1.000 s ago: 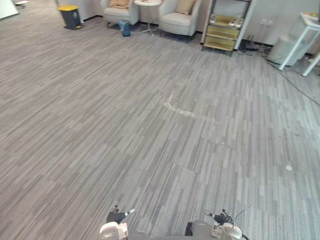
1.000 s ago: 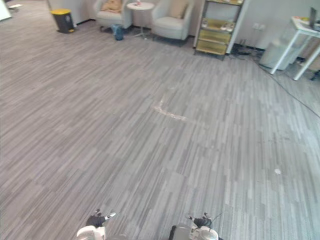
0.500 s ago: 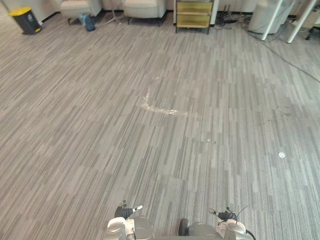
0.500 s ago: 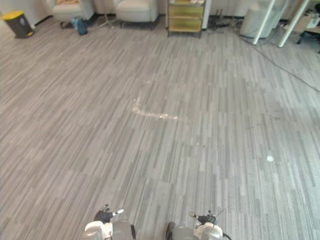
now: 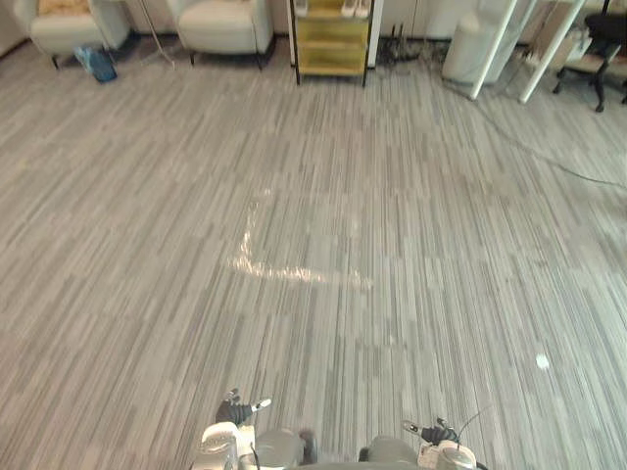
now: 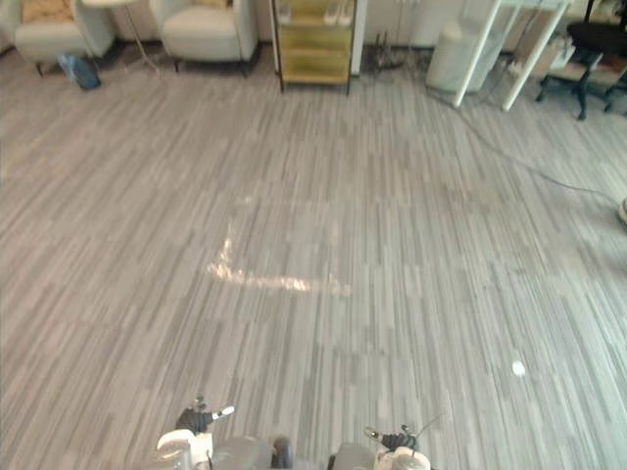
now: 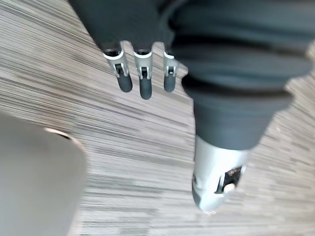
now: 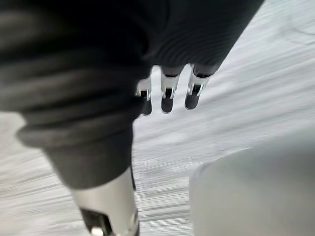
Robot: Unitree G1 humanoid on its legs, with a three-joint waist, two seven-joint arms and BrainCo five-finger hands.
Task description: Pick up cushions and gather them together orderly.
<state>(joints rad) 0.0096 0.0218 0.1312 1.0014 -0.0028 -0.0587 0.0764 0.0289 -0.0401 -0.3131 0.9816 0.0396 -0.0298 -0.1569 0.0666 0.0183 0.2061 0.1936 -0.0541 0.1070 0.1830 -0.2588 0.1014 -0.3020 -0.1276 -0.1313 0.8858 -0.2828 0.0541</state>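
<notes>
A tan cushion (image 5: pixel 63 6) lies on the seat of a pale armchair (image 5: pixel 71 29) at the far left end of the room. A second pale armchair (image 5: pixel 223 23) stands to its right. Both of my hands hang low at the near edge of the eye views, far from the chairs. My left hand (image 7: pixel 143 81) points its straight fingers down over the grey carpet and holds nothing. My right hand (image 8: pixel 167 96) does the same, also empty. They show small in the left eye view as left hand (image 5: pixel 236 408) and right hand (image 5: pixel 435 431).
A yellow shelf unit (image 5: pixel 333 39) stands against the far wall beside the chairs. A blue object (image 5: pixel 98 65) sits on the floor by the left armchair. White table legs (image 5: pixel 495 44) and a dark office chair (image 5: pixel 600 44) are at the far right. Wide striped carpet (image 5: pixel 313 215) lies between.
The whole picture has shifted: the camera turned right, so the chairs and shelf slid left and the yellow-lidded bin left the view. Both hands stay low and empty.
</notes>
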